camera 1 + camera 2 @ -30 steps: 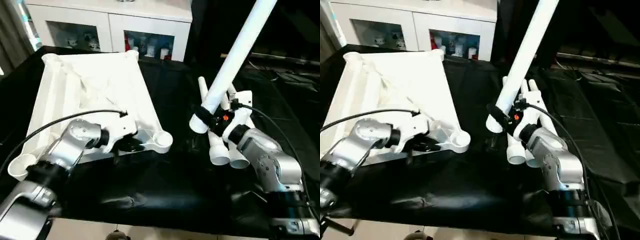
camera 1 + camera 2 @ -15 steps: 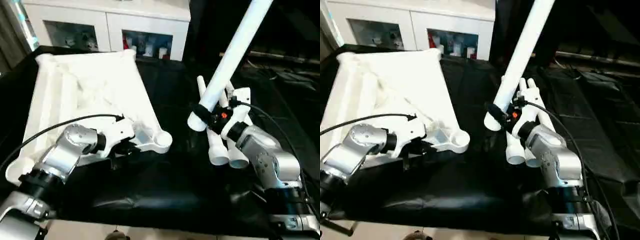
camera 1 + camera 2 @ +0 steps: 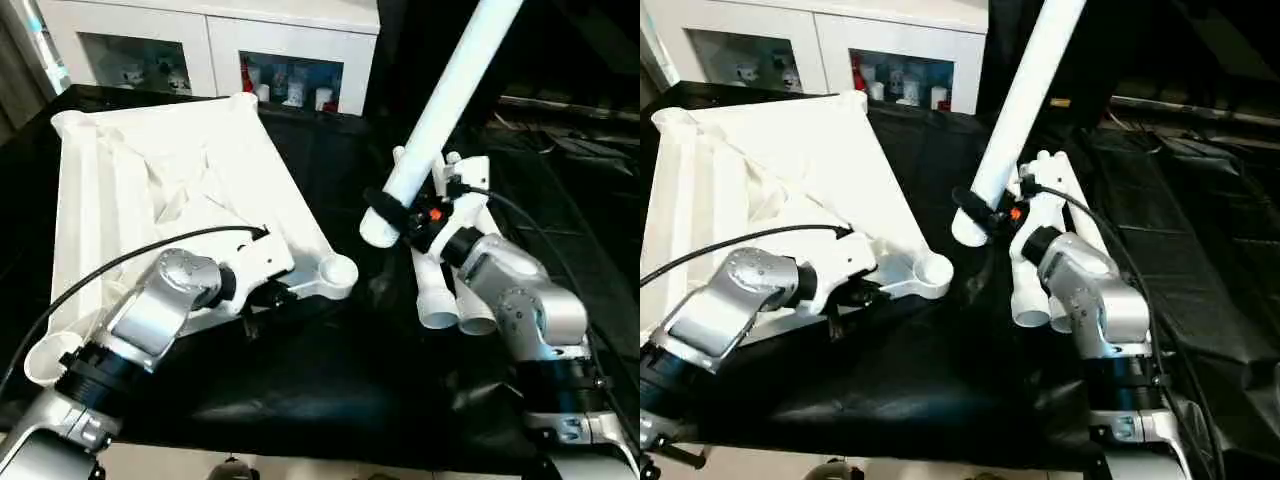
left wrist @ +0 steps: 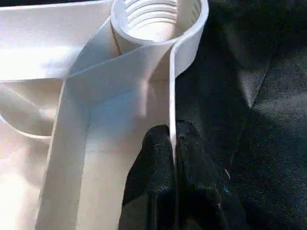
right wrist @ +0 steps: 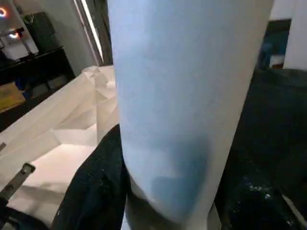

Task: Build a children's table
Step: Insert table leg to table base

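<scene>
The white tabletop [image 3: 170, 190] lies underside up on the black table, its near right corner socket [image 3: 338, 272] open upward. My left gripper [image 3: 265, 295] is shut on the tabletop's thin rim just left of that socket; in the left wrist view the black fingers [image 4: 153, 163] pinch the rim wall below the threaded socket [image 4: 156, 19]. My right gripper [image 3: 395, 215] is shut on a long white leg [image 3: 450, 90] that tilts up and to the right, its lower end hanging a little right of the socket. The leg [image 5: 187, 96] stands between the black fingers [image 5: 96, 182].
More white legs [image 3: 445, 290] lie side by side on the black cloth under my right forearm. A white glass-door cabinet [image 3: 220, 40] stands behind the table. Black cables run from both wrists. Bare black cloth [image 3: 330, 370] spreads in front of the tabletop.
The held leg's lower end has come closer to the corner socket. My left gripper has closed a little tighter on the rim. The view has also shifted.
</scene>
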Motion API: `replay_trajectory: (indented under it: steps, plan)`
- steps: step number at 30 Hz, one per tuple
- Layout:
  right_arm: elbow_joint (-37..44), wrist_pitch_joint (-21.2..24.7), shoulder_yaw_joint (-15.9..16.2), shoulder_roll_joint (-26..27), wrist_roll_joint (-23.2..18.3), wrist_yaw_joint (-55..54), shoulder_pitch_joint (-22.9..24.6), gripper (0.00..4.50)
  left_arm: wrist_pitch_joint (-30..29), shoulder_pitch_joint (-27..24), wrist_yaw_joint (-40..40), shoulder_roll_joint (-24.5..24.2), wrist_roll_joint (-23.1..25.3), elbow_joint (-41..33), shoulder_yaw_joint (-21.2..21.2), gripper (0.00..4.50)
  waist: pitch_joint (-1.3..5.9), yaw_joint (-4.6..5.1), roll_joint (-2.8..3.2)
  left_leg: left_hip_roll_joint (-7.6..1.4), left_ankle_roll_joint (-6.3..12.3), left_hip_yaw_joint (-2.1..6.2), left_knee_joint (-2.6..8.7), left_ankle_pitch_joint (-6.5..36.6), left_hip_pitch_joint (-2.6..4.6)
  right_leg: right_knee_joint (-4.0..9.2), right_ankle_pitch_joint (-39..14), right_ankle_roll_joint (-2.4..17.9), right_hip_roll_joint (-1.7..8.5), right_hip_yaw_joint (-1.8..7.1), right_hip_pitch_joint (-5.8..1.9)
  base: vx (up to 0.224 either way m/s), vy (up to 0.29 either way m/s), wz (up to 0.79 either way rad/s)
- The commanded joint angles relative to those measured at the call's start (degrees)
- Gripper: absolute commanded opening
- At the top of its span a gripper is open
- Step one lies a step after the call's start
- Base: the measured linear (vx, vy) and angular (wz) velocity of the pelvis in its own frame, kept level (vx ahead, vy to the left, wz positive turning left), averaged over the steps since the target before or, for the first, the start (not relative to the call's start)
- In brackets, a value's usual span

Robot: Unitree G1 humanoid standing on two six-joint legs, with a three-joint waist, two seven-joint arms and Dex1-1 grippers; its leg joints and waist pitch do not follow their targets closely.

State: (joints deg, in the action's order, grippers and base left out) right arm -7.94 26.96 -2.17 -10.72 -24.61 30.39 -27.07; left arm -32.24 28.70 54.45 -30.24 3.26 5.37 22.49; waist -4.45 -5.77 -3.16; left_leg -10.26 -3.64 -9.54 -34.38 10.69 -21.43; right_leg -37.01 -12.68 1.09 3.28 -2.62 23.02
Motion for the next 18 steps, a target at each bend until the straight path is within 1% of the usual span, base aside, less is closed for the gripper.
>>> replay_trajectory:
  steps: [1,2,3,4,6,7,8,9,10,12,13,14,15,16,17,18]
  plan:
    - [0.61,-0.09,0.65,0.79,-0.22,-0.44,0.99,1.93,-1.24,-0.55,-2.51,0.40,1.89,-1.53,0.53,0.00,4.66,-0.03,0.08,-2.52,1.84,0.39,3.54,0.32,0.68,3.20,5.54,13.56,4.58,2.73,-3.79,0.000,0.000,0.00]
    - [0.52,-0.12,0.59,1.06,-0.16,-0.42,1.11,1.93,-1.07,-0.71,-2.94,0.50,2.25,-1.48,0.69,0.00,4.60,-0.12,0.49,-2.48,1.68,0.47,3.59,0.76,0.69,3.28,4.63,13.48,4.64,2.73,-3.75,0.000,0.000,0.00]
    - [0.19,-0.11,0.34,1.37,-0.31,-0.40,1.13,1.93,-0.72,-0.84,-3.26,0.80,2.21,-0.92,0.66,0.00,4.69,-0.02,0.08,-2.54,1.39,0.39,3.61,1.62,0.77,3.52,3.17,13.18,4.66,2.76,-3.75,0.000,0.000,0.00]
    - [-0.17,-0.12,0.11,1.61,-0.35,-0.45,1.02,1.93,-0.34,-0.77,-3.63,1.08,2.29,-0.08,0.66,0.00,4.55,-0.02,0.11,-2.57,1.06,0.41,3.73,2.17,0.79,3.62,1.75,12.89,4.67,2.78,-3.67,0.000,0.000,0.00]
    - [-0.61,-0.23,-0.01,1.93,-0.21,-0.53,0.89,1.93,0.27,-0.71,-4.02,1.29,2.34,0.98,0.63,0.00,4.59,-0.04,0.18,-2.52,0.71,0.36,3.72,2.60,0.88,3.75,0.42,12.35,4.65,2.83,-3.57,0.000,0.000,0.00]
    - [-1.15,-0.52,0.04,1.89,0.02,-0.38,0.84,1.93,3.00,-0.58,-4.16,1.61,2.34,2.46,0.65,0.00,4.59,-0.06,0.23,-2.49,0.42,0.42,3.78,2.80,0.80,3.81,-0.20,11.98,4.69,2.83,-3.63,0.000,0.000,0.00]
    - [-1.90,-0.98,0.20,1.74,0.36,-0.12,0.87,1.93,8.45,-0.49,-3.54,2.12,1.60,4.75,0.47,0.00,4.49,-0.03,0.06,-2.37,0.28,0.37,3.81,3.63,0.80,4.22,-1.54,11.32,4.64,2.88,-3.55,0.000,0.000,0.00]
    - [-1.94,-1.02,0.23,1.71,0.38,-0.10,0.89,1.93,9.22,-0.51,-3.42,2.18,1.43,4.95,0.39,0.00,4.51,-0.11,0.13,-2.39,0.06,0.44,3.86,4.04,0.85,4.22,-2.27,11.15,4.73,2.87,-3.58,0.000,0.000,0.00]
    - [-1.80,-1.05,0.42,1.54,0.47,-0.02,1.06,1.93,13.37,-0.84,-2.55,2.48,0.23,5.25,-0.37,0.00,4.61,-0.18,0.08,-2.42,-0.24,0.46,3.86,4.40,0.89,4.26,-2.91,10.86,4.78,2.87,-3.59,0.000,0.000,0.00]
    - [-1.60,-1.01,0.35,1.44,0.44,0.06,1.21,1.93,14.03,-0.82,-2.13,2.62,-0.56,5.29,-1.12,0.00,4.65,-0.19,0.07,-2.52,-0.49,0.47,3.93,4.59,0.93,4.14,-2.96,10.45,4.74,2.87,-3.50,0.000,0.000,0.00]
    - [-1.11,-0.96,0.25,1.30,0.46,0.18,1.56,1.93,14.57,-0.66,-1.68,2.52,-1.27,5.69,-2.04,0.00,4.63,-0.27,0.28,-2.49,-0.53,0.46,3.92,4.70,0.91,4.15,-3.15,10.41,4.81,2.91,-3.46,0.000,0.000,0.00]
    - [-1.04,-0.96,0.24,1.27,0.47,0.21,1.61,1.93,14.57,-0.61,-1.60,2.49,-1.34,5.78,-2.15,0.00,4.61,-0.25,0.25,-2.48,-0.56,0.43,3.94,4.86,0.88,4.22,-3.33,10.32,4.77,2.92,-3.44,0.000,0.000,0.00]
    - [-0.61,-0.84,0.17,1.19,0.44,0.22,1.85,1.93,14.77,-0.57,-1.69,2.36,-1.52,5.80,-2.63,0.28,4.62,-0.30,0.27,-2.51,-0.72,0.45,4.00,5.11,0.90,4.25,-3.95,10.16,4.80,2.90,-3.43,0.000,0.000,0.00]
    - [-0.14,-0.71,0.06,1.09,0.38,0.20,2.13,1.93,14.15,-0.64,-0.98,2.22,-2.37,5.66,-3.26,0.45,4.67,-0.30,0.23,-2.51,-0.73,0.43,3.98,4.94,0.91,4.20,-3.73,10.14,4.78,2.90,-3.43,0.000,0.000,0.00]
    - [0.16,-0.64,0.00,1.04,0.33,0.17,2.30,1.93,13.75,-0.70,-0.42,2.14,-3.01,5.60,-3.70,0.57,4.66,-0.33,0.33,-2.47,-0.76,0.43,3.95,4.89,0.87,4.18,-3.44,10.39,4.80,2.87,-3.36,0.000,0.000,0.00]
    - [0.42,-0.57,-0.05,0.97,0.25,0.16,2.49,1.93,14.05,-0.85,0.53,1.75,-3.57,5.49,-3.91,0.57,4.72,-0.44,0.43,-2.50,-0.81,0.44,3.94,4.89,0.89,4.15,-3.21,10.59,4.85,2.85,-3.36,0.000,0.000,0.00]
